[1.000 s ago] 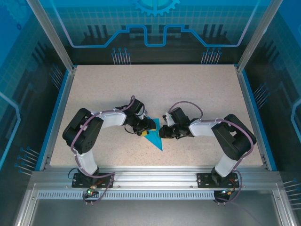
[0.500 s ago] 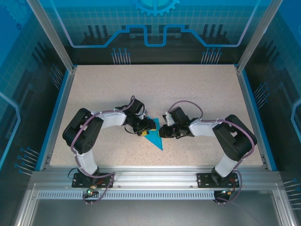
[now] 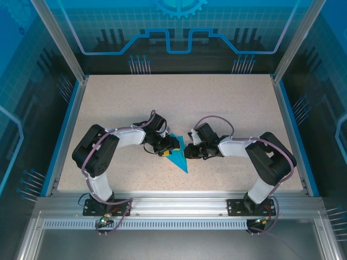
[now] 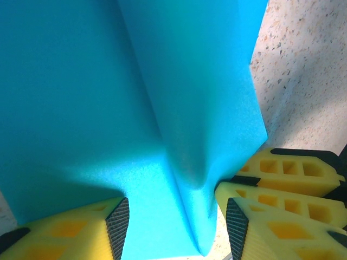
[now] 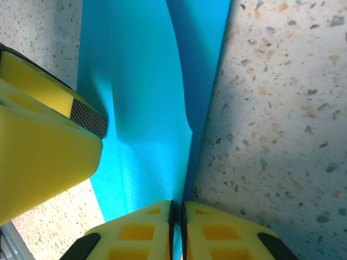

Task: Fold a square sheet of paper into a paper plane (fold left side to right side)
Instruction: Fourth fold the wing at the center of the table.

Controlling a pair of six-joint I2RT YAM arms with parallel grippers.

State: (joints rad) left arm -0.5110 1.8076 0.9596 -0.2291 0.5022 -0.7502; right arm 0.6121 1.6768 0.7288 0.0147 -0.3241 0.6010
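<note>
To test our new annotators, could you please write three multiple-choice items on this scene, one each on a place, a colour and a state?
1. Where does the folded paper lie?
A) at a far corner
B) between the left gripper and the right gripper
C) at the near edge

2. What colour is the folded paper?
A) white
B) red
C) cyan-blue

3. How does the right gripper stand?
A) shut on the paper's edge
B) wide open
C) shut on nothing

Answers:
1 B: the top view shows it between the two sets of fingertips.
2 C: it is cyan-blue in all views.
3 A: in the right wrist view, its fingers meet with the paper's edge between them.
</note>
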